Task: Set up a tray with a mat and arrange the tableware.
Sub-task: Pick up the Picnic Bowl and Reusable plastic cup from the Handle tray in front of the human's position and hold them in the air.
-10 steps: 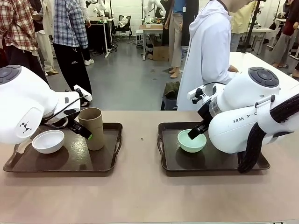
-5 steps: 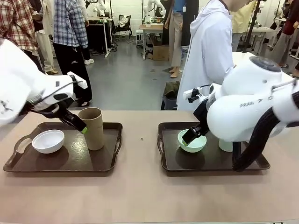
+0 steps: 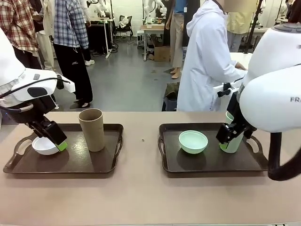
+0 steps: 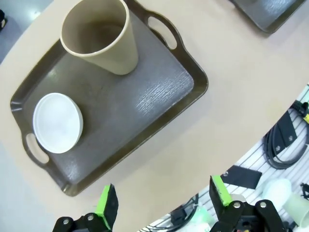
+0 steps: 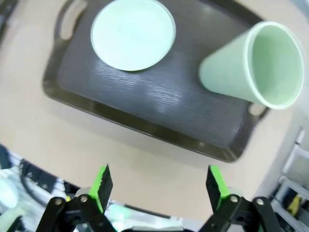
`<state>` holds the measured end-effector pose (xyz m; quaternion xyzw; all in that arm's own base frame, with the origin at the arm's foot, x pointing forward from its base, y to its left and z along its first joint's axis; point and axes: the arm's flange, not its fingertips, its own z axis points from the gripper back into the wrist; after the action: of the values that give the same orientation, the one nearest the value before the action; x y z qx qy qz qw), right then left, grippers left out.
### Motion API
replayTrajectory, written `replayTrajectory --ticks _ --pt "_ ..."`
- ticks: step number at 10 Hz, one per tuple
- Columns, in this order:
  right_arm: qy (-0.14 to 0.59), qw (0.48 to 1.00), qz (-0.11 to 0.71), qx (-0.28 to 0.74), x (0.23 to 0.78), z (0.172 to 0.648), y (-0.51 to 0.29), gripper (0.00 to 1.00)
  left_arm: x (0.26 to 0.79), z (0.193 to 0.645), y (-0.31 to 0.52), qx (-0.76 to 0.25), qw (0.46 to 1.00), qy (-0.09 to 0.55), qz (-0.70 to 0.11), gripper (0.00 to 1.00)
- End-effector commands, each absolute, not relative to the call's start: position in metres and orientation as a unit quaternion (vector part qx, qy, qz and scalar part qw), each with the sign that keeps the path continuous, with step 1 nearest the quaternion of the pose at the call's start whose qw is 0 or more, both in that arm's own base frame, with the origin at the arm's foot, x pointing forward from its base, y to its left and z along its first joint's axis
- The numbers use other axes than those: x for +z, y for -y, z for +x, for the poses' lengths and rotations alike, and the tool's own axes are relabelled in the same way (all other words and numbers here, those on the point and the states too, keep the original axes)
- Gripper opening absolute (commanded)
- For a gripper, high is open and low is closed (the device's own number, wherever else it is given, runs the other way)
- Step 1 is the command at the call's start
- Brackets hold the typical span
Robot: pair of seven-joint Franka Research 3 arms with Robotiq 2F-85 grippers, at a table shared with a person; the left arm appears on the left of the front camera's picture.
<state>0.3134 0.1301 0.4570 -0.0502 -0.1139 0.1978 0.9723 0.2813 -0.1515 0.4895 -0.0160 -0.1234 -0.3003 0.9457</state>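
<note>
Two empty hands, both spread wide. My left gripper (image 4: 163,200) hangs above the left tray (image 4: 159,92): the small white bowl (image 4: 58,122) lies below and ahead of it, nearest, with the tan-brown cup (image 4: 99,36) upright beyond. Over the right tray (image 5: 145,96), the mint-green bowl (image 5: 133,34) sits away to my left. My right gripper (image 5: 157,186) hangs close by the upright mint-green cup (image 5: 251,65). The tan table (image 3: 141,197) is flat, and a person (image 3: 207,61) stands across it.

Tan table (image 3: 141,197), flat top. Two dark brown trays with cut-out handles sit directly on it, side by side and well apart: left tray (image 3: 80,161) on robot's left, right tray (image 3: 209,162) on its right. Small dark speck (image 3: 143,140) on the bare tabletop between them.
</note>
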Motion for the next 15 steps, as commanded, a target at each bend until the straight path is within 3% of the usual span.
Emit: replayTrajectory --ticks 1,3,6,10,15 --pt "0.104 0.973 -0.014 0.206 0.448 0.320 -0.131 1.00 0.487 0.287 0.150 -0.303 0.944 0.126 -0.024 1.00" --pt "0.116 0.972 -0.053 0.198 0.459 0.312 -0.131 1.00 0.490 0.281 0.152 -0.301 0.945 0.124 -0.015 1.00" --pt "0.072 0.976 0.105 0.179 0.489 0.319 -0.061 1.00 0.505 0.300 0.097 -0.302 0.926 0.153 -0.169 1.00" --pt "0.091 0.933 0.321 0.131 0.490 0.323 0.045 1.00 0.501 0.324 -0.009 -0.238 0.875 0.196 -0.373 1.00" --pt "0.103 0.878 0.467 0.014 0.441 0.333 0.163 1.00 0.457 0.303 -0.104 -0.125 0.844 0.215 -0.476 1.00"
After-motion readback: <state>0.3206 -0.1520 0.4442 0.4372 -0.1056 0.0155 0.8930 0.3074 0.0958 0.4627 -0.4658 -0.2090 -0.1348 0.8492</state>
